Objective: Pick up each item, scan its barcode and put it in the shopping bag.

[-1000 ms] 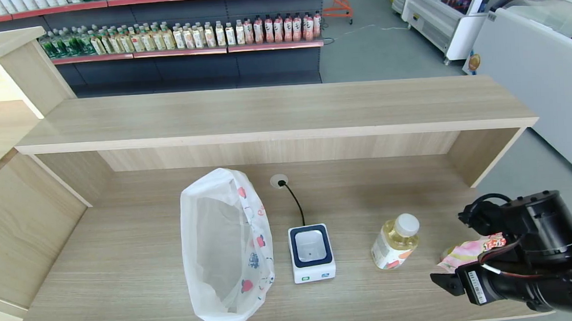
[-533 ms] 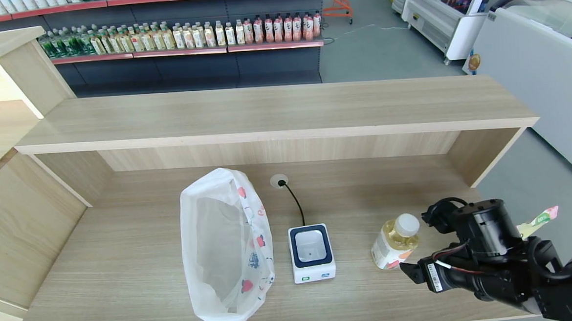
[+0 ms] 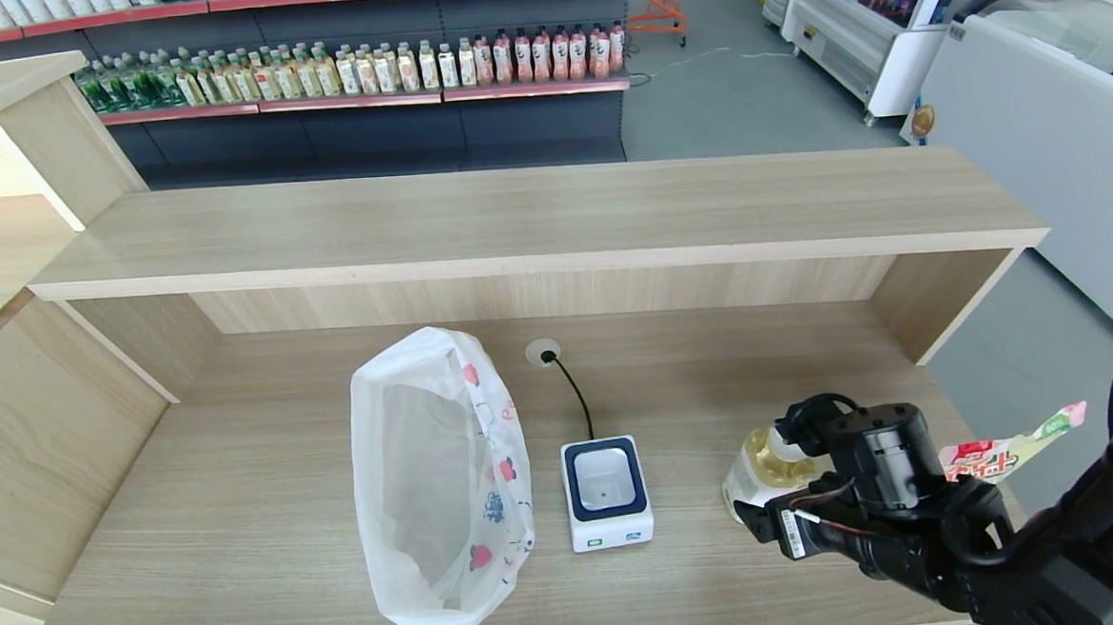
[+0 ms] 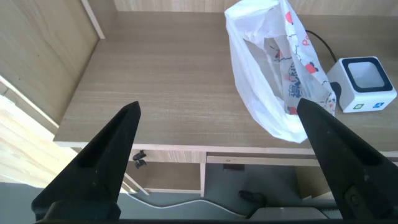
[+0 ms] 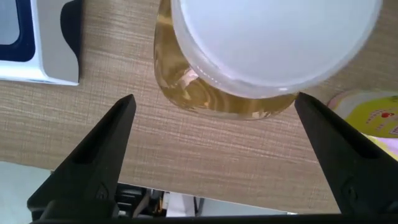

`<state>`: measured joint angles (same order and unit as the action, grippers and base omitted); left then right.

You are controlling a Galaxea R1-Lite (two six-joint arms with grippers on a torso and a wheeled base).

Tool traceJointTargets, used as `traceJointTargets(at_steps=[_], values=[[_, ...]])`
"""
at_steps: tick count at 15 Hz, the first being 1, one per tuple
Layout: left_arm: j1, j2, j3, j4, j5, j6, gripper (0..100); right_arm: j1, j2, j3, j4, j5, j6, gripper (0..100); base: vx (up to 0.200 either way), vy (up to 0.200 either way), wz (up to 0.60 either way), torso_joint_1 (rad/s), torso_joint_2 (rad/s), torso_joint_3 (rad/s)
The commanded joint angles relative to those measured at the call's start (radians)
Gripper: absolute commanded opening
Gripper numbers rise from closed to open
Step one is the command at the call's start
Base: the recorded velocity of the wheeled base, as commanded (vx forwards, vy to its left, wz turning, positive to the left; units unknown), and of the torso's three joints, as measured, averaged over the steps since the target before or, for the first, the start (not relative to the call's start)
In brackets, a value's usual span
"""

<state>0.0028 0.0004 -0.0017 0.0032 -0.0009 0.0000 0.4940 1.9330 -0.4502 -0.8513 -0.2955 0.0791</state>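
Note:
A clear bottle of yellow drink with a white cap stands on the counter to the right of the scanner. My right gripper hovers directly over the bottle, open, one finger on each side of it and touching nothing. A pink and green snack packet lies at the counter's right end, past my right arm. The white shopping bag stands open left of the scanner. My left gripper is open with nothing in it, hanging above the counter's front edge left of the shopping bag.
A black cable runs from the scanner to a hole in the counter. Wooden side walls and a raised shelf enclose the counter on three sides. Bare wood lies left of the bag.
My right arm has swung left from above the snack packet to above the bottle, uncovering the packet and hiding part of the bottle. Bag, scanner and bottle have stayed put.

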Motion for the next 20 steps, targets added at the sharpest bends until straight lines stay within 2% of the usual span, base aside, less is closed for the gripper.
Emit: traceJointTargets(at_steps=[1,6,18,19,20], values=[[0.000,0.000,0.000,0.000,-0.001,0.000,100,0.015,0.052,-0.002,-0.026,0.001,0.001,100,0.000,0.000,0.00,0.000,0.00,0.000],[0.000,0.000,0.000,0.000,-0.001,0.000,100,0.021,0.150,-0.024,-0.226,-0.002,-0.090,100,0.000,0.000,0.00,0.000,0.00,0.000],[0.000,0.000,0.000,0.000,-0.001,0.000,100,0.035,0.274,-0.133,-0.302,0.013,-0.121,100,0.000,0.000,0.00,0.000,0.00,0.000],[0.000,0.000,0.000,0.000,-0.001,0.000,100,0.035,0.282,-0.143,-0.321,0.038,-0.122,0,0.000,0.000,0.00,0.000,0.00,0.000],[0.000,0.000,0.000,0.000,0.001,0.000,100,0.035,0.285,-0.153,-0.325,0.050,-0.122,0,0.000,0.000,0.00,0.000,0.00,0.000]])
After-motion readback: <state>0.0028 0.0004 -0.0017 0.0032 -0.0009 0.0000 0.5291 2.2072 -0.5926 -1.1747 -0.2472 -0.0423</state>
